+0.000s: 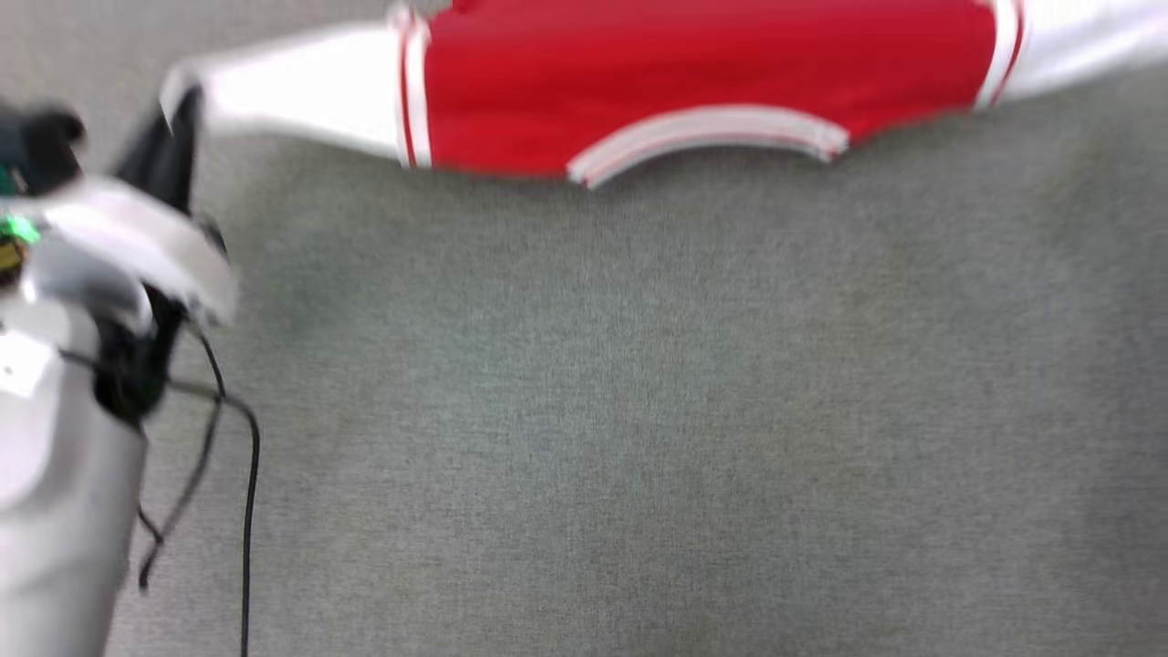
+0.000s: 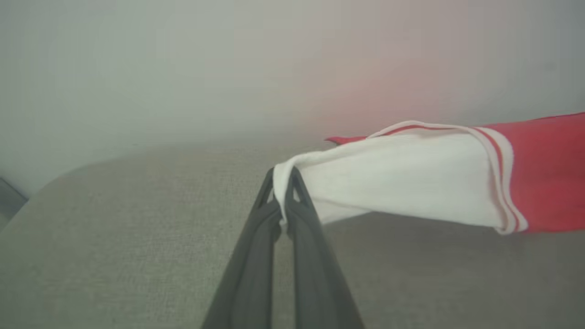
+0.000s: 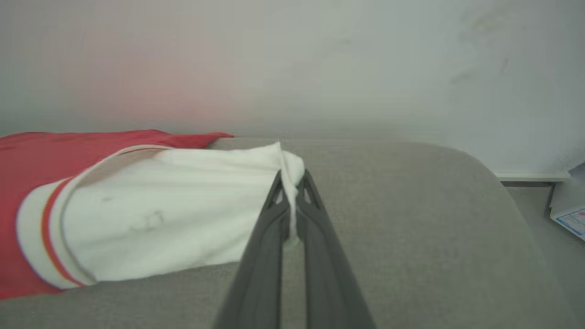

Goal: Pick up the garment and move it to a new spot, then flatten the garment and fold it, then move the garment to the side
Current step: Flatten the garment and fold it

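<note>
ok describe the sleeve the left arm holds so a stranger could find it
On the grey fabric surface, the red garment is stretched across the far side. Its white sleeve at the head view's left ends in the left gripper, jaws shut on its tip; the twin sleeve runs off to the right.

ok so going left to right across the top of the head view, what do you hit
left gripper → garment's white sleeve → striped seam → red body → second striped seam → other white sleeve

Grey fabric surface (image 1: 639, 411); pale wall (image 2: 137, 68) behind
</note>
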Robot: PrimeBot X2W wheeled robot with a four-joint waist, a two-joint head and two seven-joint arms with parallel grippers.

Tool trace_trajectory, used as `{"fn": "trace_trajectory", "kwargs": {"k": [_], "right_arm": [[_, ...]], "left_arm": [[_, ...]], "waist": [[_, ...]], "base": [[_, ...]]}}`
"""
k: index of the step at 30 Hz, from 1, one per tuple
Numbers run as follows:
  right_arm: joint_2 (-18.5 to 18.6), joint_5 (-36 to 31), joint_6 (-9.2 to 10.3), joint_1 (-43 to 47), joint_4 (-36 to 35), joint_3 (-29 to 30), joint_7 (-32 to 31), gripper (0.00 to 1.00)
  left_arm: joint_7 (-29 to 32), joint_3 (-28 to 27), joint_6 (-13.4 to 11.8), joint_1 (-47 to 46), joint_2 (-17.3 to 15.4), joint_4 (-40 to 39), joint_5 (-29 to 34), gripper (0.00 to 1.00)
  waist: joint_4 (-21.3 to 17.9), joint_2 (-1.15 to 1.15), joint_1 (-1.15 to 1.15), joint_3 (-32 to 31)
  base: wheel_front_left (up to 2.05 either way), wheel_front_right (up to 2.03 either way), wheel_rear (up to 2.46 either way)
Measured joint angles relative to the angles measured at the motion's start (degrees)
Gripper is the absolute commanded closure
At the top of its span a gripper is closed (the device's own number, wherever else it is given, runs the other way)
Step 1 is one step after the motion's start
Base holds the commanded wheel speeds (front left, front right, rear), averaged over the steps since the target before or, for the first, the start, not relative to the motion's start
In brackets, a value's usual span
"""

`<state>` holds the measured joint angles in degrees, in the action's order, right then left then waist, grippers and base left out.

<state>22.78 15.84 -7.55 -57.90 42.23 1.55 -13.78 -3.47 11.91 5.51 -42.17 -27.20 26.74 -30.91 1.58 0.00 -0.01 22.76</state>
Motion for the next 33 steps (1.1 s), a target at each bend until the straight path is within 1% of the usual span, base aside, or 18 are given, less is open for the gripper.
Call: {"fn": "trace_trajectory", "kwargs": {"k": [3, 9, 14, 18, 22, 25, 28, 30, 33], "right_arm": [[1.0, 2.6, -0.01, 5.6, -0.8, -0.9, -2.5, 1.00], [1.9, 7.1, -0.01, 15.9, -3.4, -1.1, -6.7, 1.00], [2.2, 10.6, -0.01, 23.7, -6.4, 0.0, -11.0, 1.00], [2.4, 12.9, -0.01, 29.7, -10.0, 0.7, -14.5, 1.00], [2.3, 14.9, 0.00, 36.1, -13.8, 2.7, -18.3, 1.00], [1.8, 15.4, 0.00, 41.8, -17.0, 3.4, -21.5, 1.00], [1.1, 15.6, 0.00, 46.7, -20.0, 5.0, -24.4, 1.00], [0.8, 15.8, 0.00, 49.2, -21.9, 6.6, -26.4, 1.00], [0.8, 13.7, 0.01, 52.9, -25.2, 7.8, -28.2, 1.00]], "left_arm": [[2.4, 0.0, -0.6, 5.8, -0.4, -2.6, -1.3, 1.00], [8.7, 1.1, -1.7, 18.0, -1.3, -7.7, -3.7, 1.00], [13.6, 2.0, -3.1, 26.0, -1.7, -12.1, -5.8, 1.00], [17.0, 2.3, -4.2, 31.9, -2.9, -15.8, -7.3, 1.00], [20.0, 2.3, -5.4, 37.9, -4.1, -19.8, -9.0, 1.00], [22.8, 1.5, -6.1, 42.4, -5.0, -22.3, -11.7, 1.00], [24.1, 0.8, -6.6, 45.8, -6.1, -24.7, -13.0, 1.00], [25.3, 0.9, -6.6, 47.6, -6.0, -26.4, -14.4, 1.00], [26.7, 0.9, -6.6, 49.6, -5.5, -28.7, -16.7, 1.00]], "waist": [[0.0, 0.00, 0.00, -2.8], [-0.2, 0.00, -0.01, -7.8], [-0.6, 0.00, -0.01, -11.3], [-1.0, 0.00, -0.01, -13.6], [-1.4, 0.00, -0.01, -15.6], [-1.7, 0.00, -0.01, -16.8], [-1.9, 0.00, 0.00, -17.4], [-1.8, 0.00, 0.00, -17.6], [-1.7, 0.00, 0.00, -17.7]], "base": [[0.00, 0.00, 0.00], [0.00, 0.00, 0.00], [0.00, 0.00, 0.00], [0.00, 0.00, 0.00], [0.00, 0.00, 0.00], [0.00, 0.00, 0.00], [0.00, 0.00, 0.00], [0.00, 0.00, 0.00], [0.00, 0.00, 0.00]]}}
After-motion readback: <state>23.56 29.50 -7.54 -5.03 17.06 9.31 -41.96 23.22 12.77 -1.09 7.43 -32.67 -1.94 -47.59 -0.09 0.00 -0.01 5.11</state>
